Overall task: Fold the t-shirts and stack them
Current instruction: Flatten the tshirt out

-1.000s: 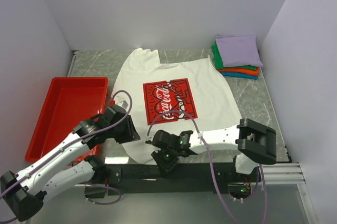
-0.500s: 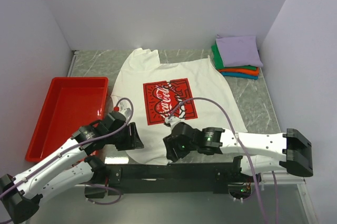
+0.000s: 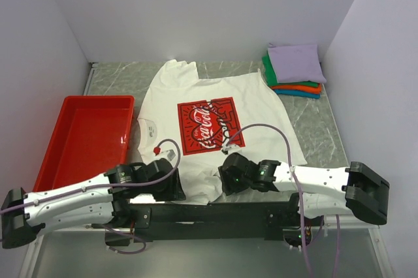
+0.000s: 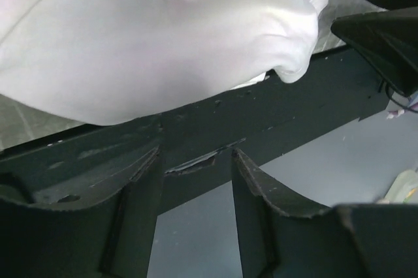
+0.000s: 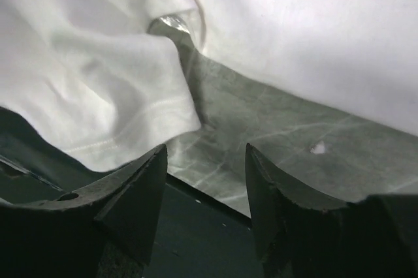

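**Coca-Cola tee lies flat, both tools released at its near hem**

The white t-shirt (image 3: 261, 111) lies spread face up on the marble counter (image 3: 313, 128), its collar turned toward the red tray (image 3: 81, 138) on the left and one sleeve reaching the far wall. On the chest sits a red square print (image 3: 211, 126) with "Coca-Cola" in white script running slantwise across it. A small neck label (image 3: 149, 132) shows inside the collar; its writing is too small to read.

The left tool (image 4: 196, 157) hangs over the black rail (image 4: 215, 118) at the near edge of the counter, its fingers spread with nothing between them. Just beyond them a white fold of the shirt's hem droops over the rail.

The right tool (image 5: 206, 151) is low over the near edge as well, fingers parted and gripping nothing. Ahead of it lies a rumpled corner of white hem with a stitched seam, and bare grey marble beside that.

In the far right corner, well apart from the white shirt, four folded tees are stacked: the lavender tee (image 3: 296, 61) on top, then the green tee (image 3: 267, 70), the orange tee (image 3: 297, 87) and the teal tee (image 3: 300, 93) at the bottom
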`<action>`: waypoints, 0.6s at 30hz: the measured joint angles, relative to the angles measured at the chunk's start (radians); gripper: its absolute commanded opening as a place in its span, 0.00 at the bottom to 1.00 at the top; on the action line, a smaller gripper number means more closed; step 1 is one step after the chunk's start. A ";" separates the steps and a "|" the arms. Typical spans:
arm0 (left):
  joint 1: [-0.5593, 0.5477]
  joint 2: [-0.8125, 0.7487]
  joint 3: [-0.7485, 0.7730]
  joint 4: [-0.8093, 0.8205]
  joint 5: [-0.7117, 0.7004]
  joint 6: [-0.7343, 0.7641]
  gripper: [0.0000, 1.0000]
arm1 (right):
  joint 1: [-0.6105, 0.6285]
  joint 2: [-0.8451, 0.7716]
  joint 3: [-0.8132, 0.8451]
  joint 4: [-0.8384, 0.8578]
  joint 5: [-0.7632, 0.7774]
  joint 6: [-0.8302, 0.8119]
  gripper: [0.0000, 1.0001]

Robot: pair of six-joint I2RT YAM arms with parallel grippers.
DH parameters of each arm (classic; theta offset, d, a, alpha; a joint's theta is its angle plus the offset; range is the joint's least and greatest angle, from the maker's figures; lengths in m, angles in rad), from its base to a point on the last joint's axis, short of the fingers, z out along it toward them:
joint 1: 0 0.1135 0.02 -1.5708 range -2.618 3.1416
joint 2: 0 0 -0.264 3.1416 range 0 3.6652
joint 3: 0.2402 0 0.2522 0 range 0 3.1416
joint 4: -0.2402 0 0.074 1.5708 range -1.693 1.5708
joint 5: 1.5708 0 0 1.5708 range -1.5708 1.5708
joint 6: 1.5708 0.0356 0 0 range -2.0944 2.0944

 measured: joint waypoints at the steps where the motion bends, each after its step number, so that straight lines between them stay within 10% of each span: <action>1: -0.019 0.014 0.000 0.013 -0.016 -0.019 0.50 | -0.003 0.004 -0.001 0.014 -0.001 0.002 0.56; 18: -0.246 0.179 -0.024 -0.018 -0.262 -0.354 0.47 | -0.005 0.108 -0.001 0.193 -0.061 0.031 0.38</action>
